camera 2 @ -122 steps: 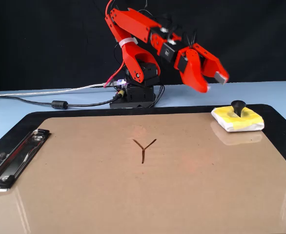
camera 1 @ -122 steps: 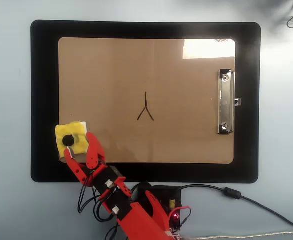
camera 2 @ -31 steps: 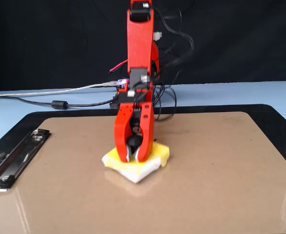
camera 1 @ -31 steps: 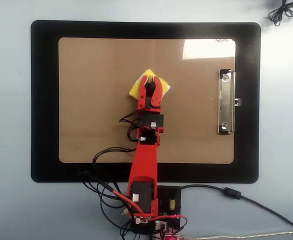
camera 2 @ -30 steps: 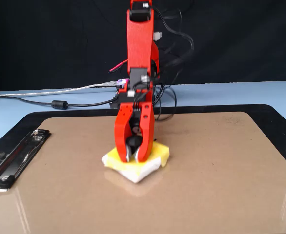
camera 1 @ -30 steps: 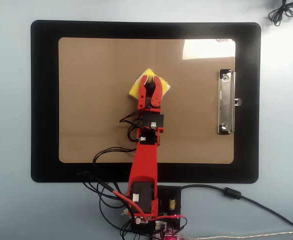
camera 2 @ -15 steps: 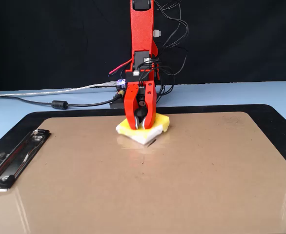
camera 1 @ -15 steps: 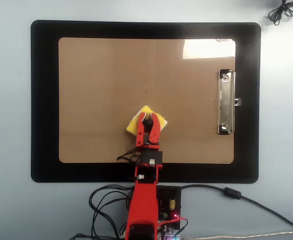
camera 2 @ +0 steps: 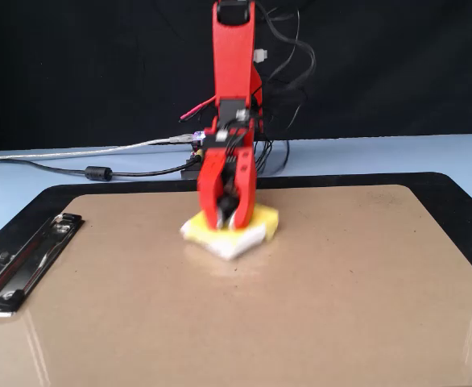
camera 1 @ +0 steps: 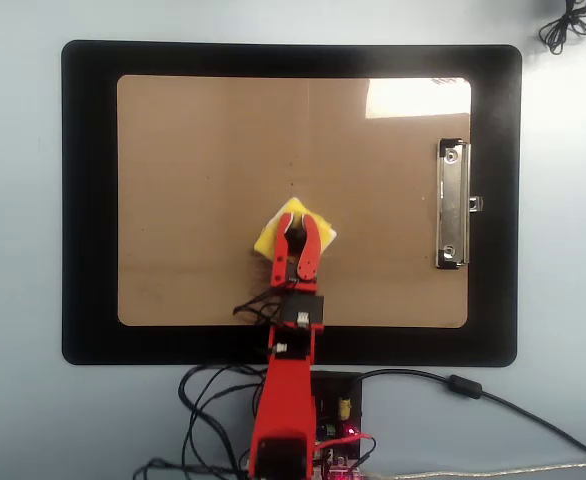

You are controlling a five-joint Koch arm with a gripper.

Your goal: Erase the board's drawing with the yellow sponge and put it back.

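Sponge travel has reversed: your gripper (camera 1: 300, 237), jaws closed on the yellow sponge (camera 1: 281, 221), now pushes it back up toward the middle of the board (camera 1: 193, 180). No drawing shows anywhere, but you are still erasing; returning remains.

I see a pale blue desk (camera 1: 13, 200) under a black mat (camera 1: 88, 200), a black backdrop (camera 2: 75, 64) behind, and glare on it.
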